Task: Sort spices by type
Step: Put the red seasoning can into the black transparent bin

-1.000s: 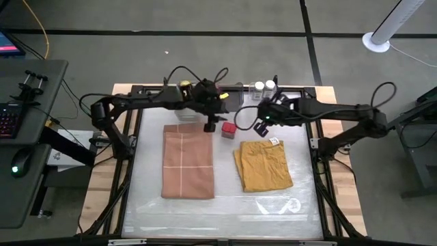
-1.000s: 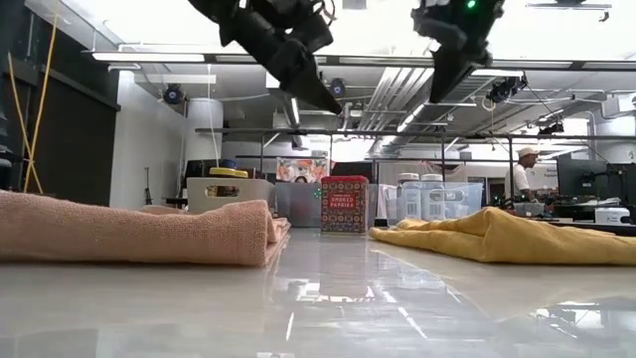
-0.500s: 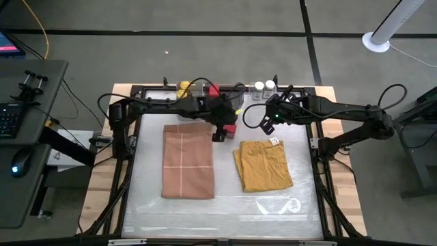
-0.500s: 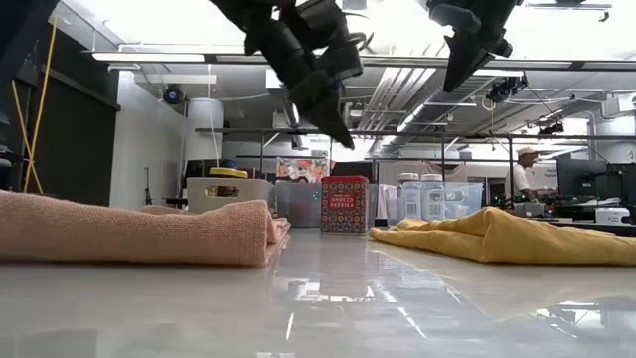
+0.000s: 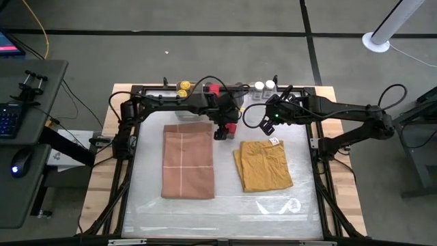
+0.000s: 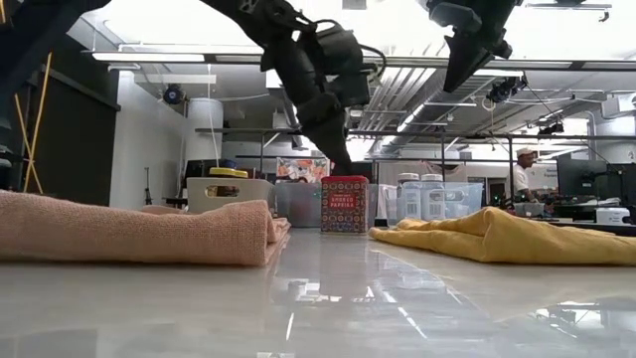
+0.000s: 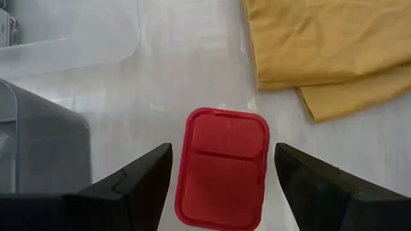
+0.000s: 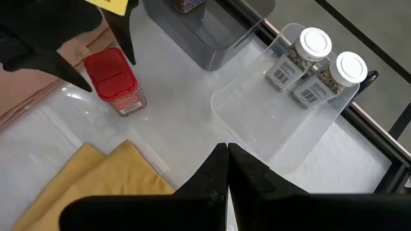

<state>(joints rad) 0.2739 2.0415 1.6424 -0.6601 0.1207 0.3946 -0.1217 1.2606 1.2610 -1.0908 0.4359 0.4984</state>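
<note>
- While the left gripper (image 5: 222, 131) hangs directly above a red spice tin (image 7: 222, 168), its fingers (image 7: 138, 176) stand apart on either side of the tin's lid without touching it.
- Seen level across the table, the tin (image 6: 344, 205) stands upright just below that gripper (image 6: 350, 167), between a folded pink cloth (image 6: 134, 231) and a mustard cloth (image 6: 497, 235).
- Beyond the left gripper, at the table's far edge, a second red tin (image 5: 213, 88) and two yellow-lidded jars (image 5: 183, 87) sit in bins.
- Well clear of the surface, the right gripper (image 5: 264, 121) hovers beside the left one, its fingers (image 8: 216, 168) pressed together and holding nothing.
- Ahead of the right gripper, two clear white-topped shakers (image 8: 320, 65) stand side by side in a clear plastic tray (image 8: 257, 122).
- Next to that tray sits a grey bin (image 8: 199, 29).
- Under the right gripper lies the mustard cloth (image 5: 263, 165).
</note>
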